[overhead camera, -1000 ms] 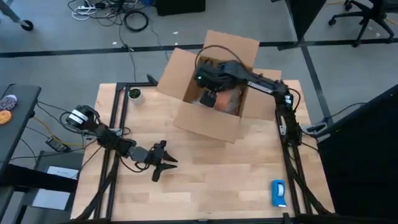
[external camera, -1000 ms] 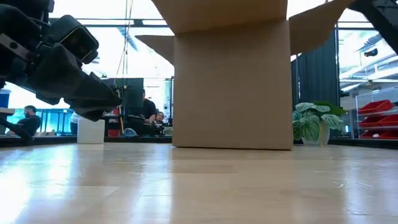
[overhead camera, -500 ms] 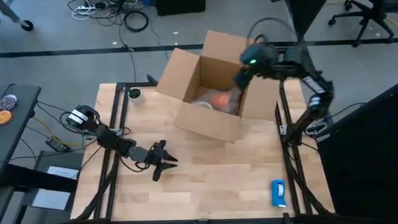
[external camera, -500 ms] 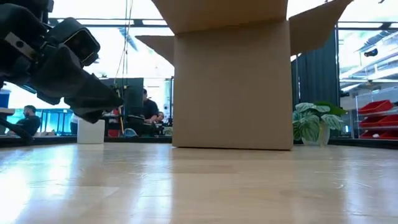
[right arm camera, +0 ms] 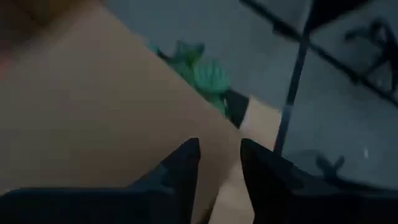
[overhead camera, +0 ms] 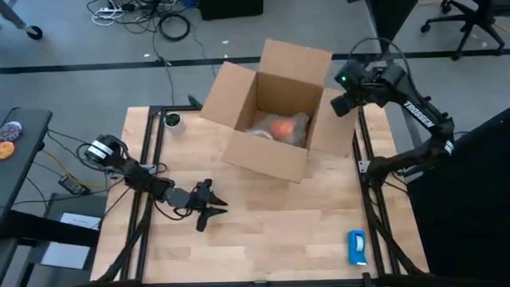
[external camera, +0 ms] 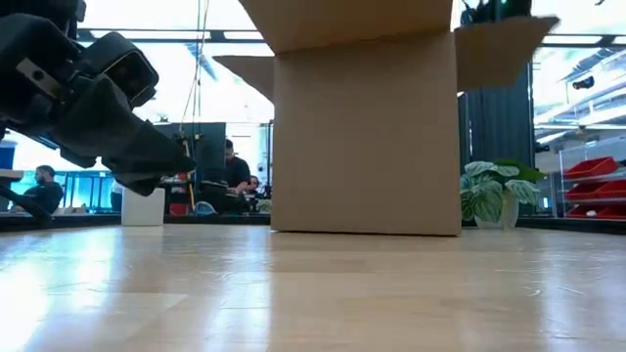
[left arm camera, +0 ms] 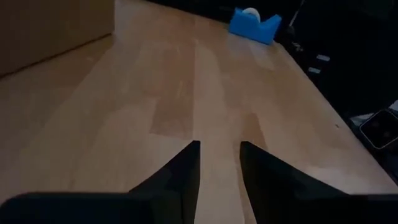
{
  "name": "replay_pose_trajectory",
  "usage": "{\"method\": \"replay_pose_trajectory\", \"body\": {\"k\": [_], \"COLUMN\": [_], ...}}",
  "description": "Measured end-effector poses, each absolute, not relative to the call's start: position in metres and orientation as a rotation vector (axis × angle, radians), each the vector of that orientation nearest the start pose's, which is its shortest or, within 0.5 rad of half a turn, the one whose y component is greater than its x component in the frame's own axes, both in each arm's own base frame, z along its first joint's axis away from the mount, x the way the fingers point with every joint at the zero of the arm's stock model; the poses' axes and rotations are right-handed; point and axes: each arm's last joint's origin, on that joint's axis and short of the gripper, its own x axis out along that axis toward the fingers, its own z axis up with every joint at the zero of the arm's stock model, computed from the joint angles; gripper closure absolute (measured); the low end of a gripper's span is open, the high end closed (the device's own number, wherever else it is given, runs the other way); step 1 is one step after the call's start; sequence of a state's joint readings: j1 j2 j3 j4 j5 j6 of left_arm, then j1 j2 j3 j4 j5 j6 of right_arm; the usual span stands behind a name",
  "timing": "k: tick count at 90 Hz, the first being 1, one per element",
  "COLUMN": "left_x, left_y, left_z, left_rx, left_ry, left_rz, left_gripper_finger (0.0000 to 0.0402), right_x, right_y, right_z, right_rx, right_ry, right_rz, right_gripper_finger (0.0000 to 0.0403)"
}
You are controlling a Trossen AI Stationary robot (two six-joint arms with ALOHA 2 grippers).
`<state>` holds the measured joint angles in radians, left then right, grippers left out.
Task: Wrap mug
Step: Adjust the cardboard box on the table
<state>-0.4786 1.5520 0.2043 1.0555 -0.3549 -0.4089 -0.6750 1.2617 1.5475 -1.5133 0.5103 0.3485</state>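
Mug (overhead camera: 281,127) sits in the open box (overhead camera: 271,155) amid pale wrapping. Right hand (overhead camera: 338,104) hangs above the box's right flap, empty, fingers slightly apart. Left hand (overhead camera: 213,210) rests low over the surface (overhead camera: 271,231), open.

The mug (overhead camera: 281,127) is small, rounded and bright orange, lying among pale wrapping inside the open cardboard box (overhead camera: 239,102). It sits below and well apart from the right gripper (overhead camera: 338,104), nearer that gripper's side of the box.

matt cardboard box (overhead camera: 275,119) on smooth, slightly glossy wooden table (overhead camera: 263,215).
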Motion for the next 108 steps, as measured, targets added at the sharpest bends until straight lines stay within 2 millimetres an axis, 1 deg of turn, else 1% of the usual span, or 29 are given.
{"method": "replay_pose_trajectory", "body": {"k": [8,16,23,30,35,42,52,60,68,75,83,93,108], "left_x": [0.199,0.199,0.199,0.199,0.199,0.199,0.199,0.199,0.199,0.199,0.199,0.194,0.183], "left_y": [-0.091,-0.089,-0.088,-0.088,-0.087,-0.087,-0.084,-0.082,-0.08,-0.08,-0.08,-0.081,-0.076], "left_z": [0.115,0.115,0.115,0.115,0.115,0.116,0.117,0.118,0.118,0.121,0.128,0.143,0.164], "left_rx": [-0.254,-0.239,-0.223,-0.2,-0.181,-0.174,-0.145,-0.136,-0.133,-0.144,-0.195,-0.208,-0.171], "left_ry": [0.277,0.266,0.258,0.254,0.248,0.241,0.213,0.191,0.178,0.156,0.11,0.068,0.104], "left_rz": [-0.034,0.007,0.034,0.051,0.068,0.091,0.166,0.261,0.304,0.322,0.325,0.311,0.342], "left_gripper_finger": [0.0302,0.0302,0.0302,0.0302,0.0302,0.0302,0.0302,0.0302,0.0304,0.0308,0.0313,0.0324,0.0354], "right_x": [0.147,0.162,0.177,0.193,0.204,0.216,0.23,0.234,0.232,0.228,0.222,0.208,0.188], "right_y": [-0.136,-0.142,-0.149,-0.157,-0.161,-0.165,-0.169,-0.169,-0.163,-0.155,-0.142,-0.127,-0.107], "right_z": [0.368,0.343,0.324,0.308,0.302,0.293,0.298,0.298,0.304,0.313,0.324,0.337,0.346], "right_rx": [0.449,0.486,0.508,0.521,0.522,0.518,0.481,0.451,0.397,0.348,0.323,0.285,0.267], "right_ry": [1.083,1.043,0.965,0.869,0.782,0.733,0.621,0.609,0.604,0.589,0.571,0.562,0.604], "right_rz": [-1.156,-1.045,-0.952,-0.871,-0.82,-0.758,-0.722,-0.705,-0.672,-0.629,-0.598,-0.572,-0.575], "right_gripper_finger": [0.0325,0.0329,0.033,0.033,0.033,0.033,0.033,0.033,0.033,0.033,0.033,0.033,0.033]}}
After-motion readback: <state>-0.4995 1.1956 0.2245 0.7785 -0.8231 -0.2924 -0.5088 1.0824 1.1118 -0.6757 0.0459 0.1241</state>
